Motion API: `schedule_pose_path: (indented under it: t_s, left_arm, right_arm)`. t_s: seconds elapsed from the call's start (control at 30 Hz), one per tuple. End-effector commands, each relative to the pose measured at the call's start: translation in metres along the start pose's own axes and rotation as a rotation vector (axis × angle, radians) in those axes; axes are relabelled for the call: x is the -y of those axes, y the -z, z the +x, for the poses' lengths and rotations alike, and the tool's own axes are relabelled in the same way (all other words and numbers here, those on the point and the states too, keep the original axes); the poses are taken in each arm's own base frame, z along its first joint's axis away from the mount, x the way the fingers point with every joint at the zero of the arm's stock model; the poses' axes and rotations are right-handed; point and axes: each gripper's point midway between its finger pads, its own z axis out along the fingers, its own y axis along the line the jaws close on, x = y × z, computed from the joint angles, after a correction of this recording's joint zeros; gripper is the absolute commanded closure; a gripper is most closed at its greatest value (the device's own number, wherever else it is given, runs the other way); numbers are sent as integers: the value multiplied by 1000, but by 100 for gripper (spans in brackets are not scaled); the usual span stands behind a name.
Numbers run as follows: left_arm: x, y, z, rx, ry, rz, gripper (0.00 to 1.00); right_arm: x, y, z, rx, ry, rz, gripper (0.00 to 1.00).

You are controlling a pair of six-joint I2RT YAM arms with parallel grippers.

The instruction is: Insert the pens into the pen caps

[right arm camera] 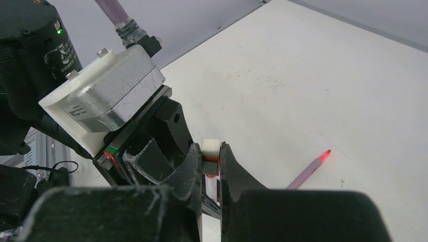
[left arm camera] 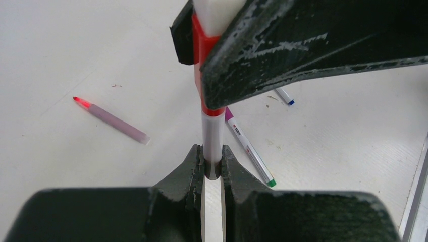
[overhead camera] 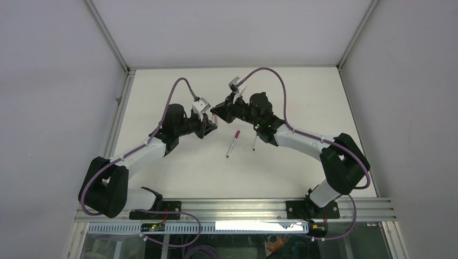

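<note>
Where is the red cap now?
Seen from the left wrist, the red cap is held above mid-table by the right gripper, on the end of the white pen in the left gripper.

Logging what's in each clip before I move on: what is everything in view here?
held pen: one, white barrel, off the table between both grippers
cap: one, red, at the held pen's far end
pink pen: one, pinkish with red tip, loose on the table
magenta pen: one, white, magenta one end, green the other, on the table
blue pen: one, blue tip, on the table, partly hidden
table: one, white
left arm, right arm: black and white, bases at the near edge
left gripper: black, shut on the held pen
right gripper: black, shut on the cap
</note>
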Motion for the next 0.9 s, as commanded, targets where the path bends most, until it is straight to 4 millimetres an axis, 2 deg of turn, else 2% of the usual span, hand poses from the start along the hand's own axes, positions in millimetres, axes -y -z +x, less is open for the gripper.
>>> schedule_pose_path:
  t_s: [0.0,0.23,0.5,0.7,0.87]
  left_arm:
    - [6,16,-87,273,-155,-3,100]
    - [6,21,-94,291,-166,-19,100]
    - [5,23,-93,288,-170,-32,100]
    - [4,25,-94,292,-172,-43,100]
    - [4,35,-108,349,-179,-70,100]
  right_arm:
    - [24,10,80,-229,-72,110,100]
    - [17,12,113,-307,-82,119,100]
    - [16,19,155,-424,-68,155,100]
    - [13,26,174,-482,-53,164,100]
    - [6,30,190,-521,-78,150,100]
